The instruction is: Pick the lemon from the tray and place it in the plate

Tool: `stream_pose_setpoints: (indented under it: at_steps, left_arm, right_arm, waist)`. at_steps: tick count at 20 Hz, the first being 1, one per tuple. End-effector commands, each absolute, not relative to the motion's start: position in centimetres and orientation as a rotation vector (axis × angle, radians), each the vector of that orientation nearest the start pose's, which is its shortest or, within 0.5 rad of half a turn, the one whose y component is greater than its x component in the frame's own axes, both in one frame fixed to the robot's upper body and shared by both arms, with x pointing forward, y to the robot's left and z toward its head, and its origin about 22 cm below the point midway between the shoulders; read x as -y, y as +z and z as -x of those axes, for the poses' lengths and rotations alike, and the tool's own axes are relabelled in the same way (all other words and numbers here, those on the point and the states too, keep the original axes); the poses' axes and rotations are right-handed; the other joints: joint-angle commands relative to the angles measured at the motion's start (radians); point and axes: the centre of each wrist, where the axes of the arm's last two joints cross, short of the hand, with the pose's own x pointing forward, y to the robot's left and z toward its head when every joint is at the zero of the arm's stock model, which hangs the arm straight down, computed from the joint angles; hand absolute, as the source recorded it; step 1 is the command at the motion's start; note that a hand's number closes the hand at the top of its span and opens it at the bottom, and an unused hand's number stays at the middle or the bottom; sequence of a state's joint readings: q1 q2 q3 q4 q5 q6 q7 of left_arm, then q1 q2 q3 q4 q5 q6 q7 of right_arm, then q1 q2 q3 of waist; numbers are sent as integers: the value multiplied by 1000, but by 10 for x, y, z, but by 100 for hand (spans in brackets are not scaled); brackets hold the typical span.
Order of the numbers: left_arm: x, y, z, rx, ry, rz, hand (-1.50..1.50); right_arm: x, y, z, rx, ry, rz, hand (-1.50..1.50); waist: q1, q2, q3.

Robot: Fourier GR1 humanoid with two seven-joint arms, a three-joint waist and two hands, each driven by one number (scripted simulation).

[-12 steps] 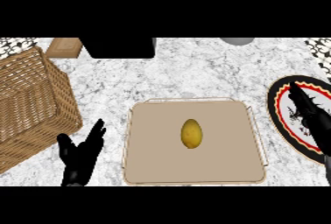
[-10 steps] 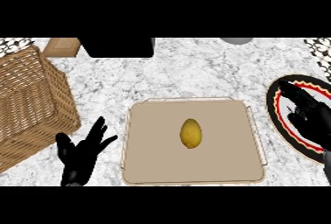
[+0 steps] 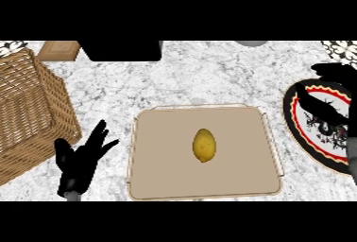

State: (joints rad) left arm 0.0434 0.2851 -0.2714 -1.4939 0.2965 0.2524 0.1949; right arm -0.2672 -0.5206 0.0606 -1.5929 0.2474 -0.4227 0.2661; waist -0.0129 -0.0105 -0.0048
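The tray [image 3: 167, 184] holds only the lemon [image 3: 203, 145], which lies near the tray's middle, apart from every rim, with bare tray surface all around it. The plate [image 3: 307, 137] sits at the counter's [image 3: 209, 80] right edge, just beside the tray, and the right hand [image 3: 322, 106] is over it; its fingers seem spread, though they are hard to read against the dark pattern. A wicker basket [image 3: 28, 118] stands at the counter's left edge. The left hand [image 3: 80, 158] rests between basket and tray, fingers straight, grasping nothing. The lemon's long axis runs from the tray's near edge toward its far edge.

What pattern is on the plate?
The plate is white with a black rim and red ring; head view.
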Motion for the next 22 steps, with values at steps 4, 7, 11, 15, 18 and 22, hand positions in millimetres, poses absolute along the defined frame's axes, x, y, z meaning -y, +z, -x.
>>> stream_pose_setpoints:
  at_steps: [4,7,11,15,18,22]
  left_arm:
    - [-234,-18,-228,1175,0,-15,0]
    - [-261,-19,-226,1184,-5,3,0]
    - [-237,-32,-233,1192,1,3,0]
    - [-251,-28,-232,1189,-10,-12,0]
    - [-236,-40,-231,1178,-5,5,0]
    - [-244,-35,-240,1170,-17,5,0]
  right_arm:
    - [232,110,-247,1774,54,889,-150]
    - [213,131,-238,1717,151,944,-150]
    - [216,146,-239,1484,443,935,-150]
    - [197,147,-231,1277,657,886,-150]
    - [173,167,-237,1203,707,894,-150]
    - [135,159,-246,1095,789,911,-150]
  waist:
    - [6,7,4]
    - [10,7,3]
    - [6,7,1]
    - [16,8,0]
    - [21,10,1]
    - [24,12,2]
